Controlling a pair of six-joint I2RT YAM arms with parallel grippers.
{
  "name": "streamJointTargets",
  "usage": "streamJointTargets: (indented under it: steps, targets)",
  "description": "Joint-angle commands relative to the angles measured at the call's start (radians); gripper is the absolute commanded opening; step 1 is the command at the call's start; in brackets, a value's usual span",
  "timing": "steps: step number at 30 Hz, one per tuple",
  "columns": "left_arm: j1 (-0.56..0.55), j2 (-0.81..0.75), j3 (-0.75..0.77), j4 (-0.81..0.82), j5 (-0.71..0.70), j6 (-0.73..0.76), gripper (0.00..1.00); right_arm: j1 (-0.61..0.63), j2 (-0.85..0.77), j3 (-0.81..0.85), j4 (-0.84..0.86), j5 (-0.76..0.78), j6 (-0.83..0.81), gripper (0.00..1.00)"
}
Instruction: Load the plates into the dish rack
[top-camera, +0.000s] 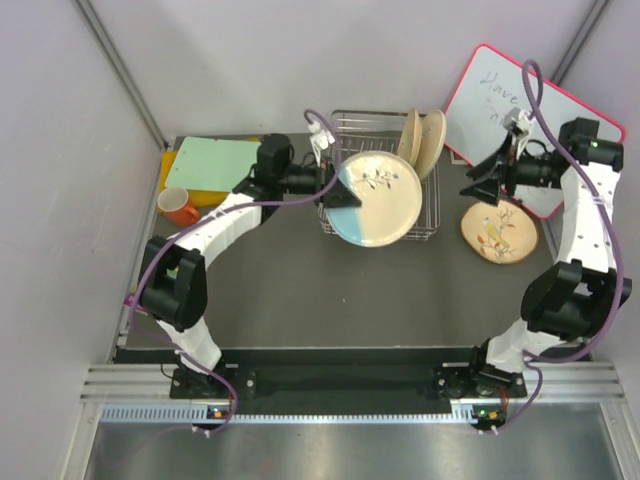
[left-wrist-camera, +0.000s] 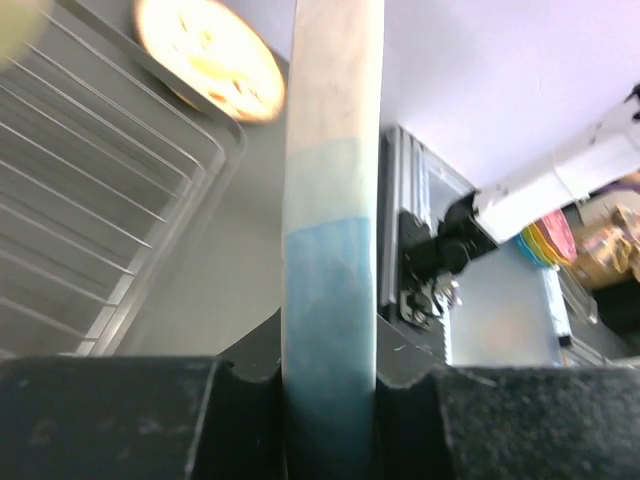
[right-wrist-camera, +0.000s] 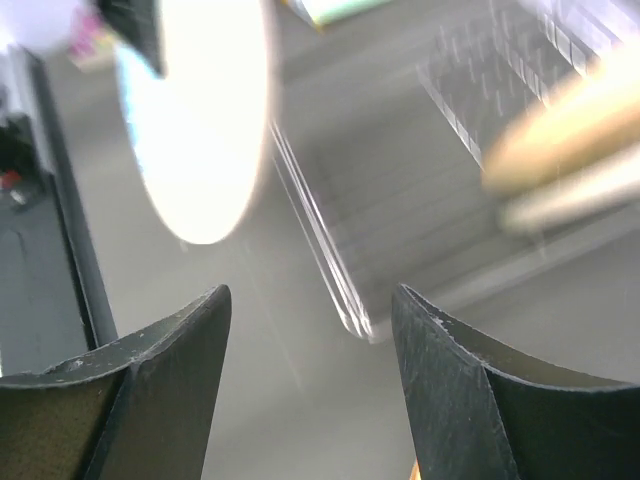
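Dark tabletop (top-camera: 300, 290) from above: my left gripper (top-camera: 328, 188) clamps the blue-and-cream plate (top-camera: 385, 205) over the dish rack (top-camera: 365, 125), upper centre; left wrist shows its stiff, likely slick, breakable rim pinched; right wrist, right gripper (right-wrist-camera: 310, 310) spread, empty

Both arms are built alike, with black bases bolted on the ribbed aluminium rail (top-camera: 130, 382). The left arm (top-camera: 225, 225) and the right arm (top-camera: 590, 220) have smooth white link shells between bulky black joint housings — a purple cable runs in loose loops along each, from the rail to the wrist. The left gripper (top-camera: 333, 192) and the right gripper (top-camera: 477, 186) are black; seen close, the right fingers (right-wrist-camera: 170, 390) are matte, curved, scuffed pale along the edges
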Motion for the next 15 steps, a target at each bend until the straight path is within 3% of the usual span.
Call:
streamJointTargets:
  steps: [1,5,9,15]
  targets:
    - [0.017,-0.101,0.068,0.153,0.157,-0.040,0.00,0.115,-0.007,0.089,-0.063,-0.196,0.142,0.66]
    - [0.017,-0.115,0.045,0.172,0.137,-0.054,0.00,0.222,-0.006,0.056,0.041,-0.174,0.200,0.69]
    - [0.018,-0.106,0.083,0.123,0.142,-0.025,0.00,0.264,0.047,0.064,0.072,-0.171,0.236,0.72]
    - [0.029,-0.101,0.085,0.175,0.135,-0.068,0.00,0.343,0.090,0.055,0.181,-0.143,0.380,0.73]
